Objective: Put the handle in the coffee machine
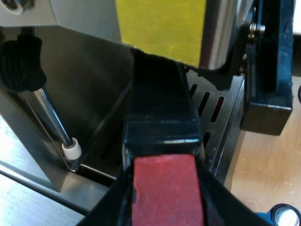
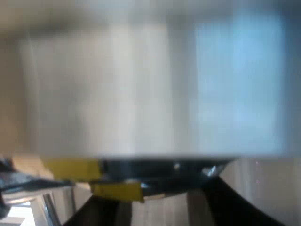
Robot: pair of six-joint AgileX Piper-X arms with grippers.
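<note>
The holder's dark handle (image 1: 160, 108) runs up under the espresso machine's front (image 1: 84, 19), where its head sits beneath a yellow patch (image 1: 160, 28). Its red end (image 1: 164, 188) is nearest to me. My left gripper (image 1: 164, 202) is shut on that handle, a black finger (image 1: 106, 212) on either side of the red end. My right gripper (image 2: 160, 209) is pressed close against a pale metal face of the machine (image 2: 150, 89), with its dark fingers (image 2: 225, 202) apart and nothing between them. Yellow pieces (image 2: 115, 188) and a dark rim (image 2: 164, 167) show just under that face.
A steam wand (image 1: 54, 117) with a white tip hangs beside the handle under a black ribbed knob (image 1: 21, 63). The slotted drip tray (image 1: 211, 106) lies below the handle. A black block (image 1: 268, 61) stands at the machine's side, with a blue tamper (image 1: 282, 216) on the wooden table (image 1: 263, 169).
</note>
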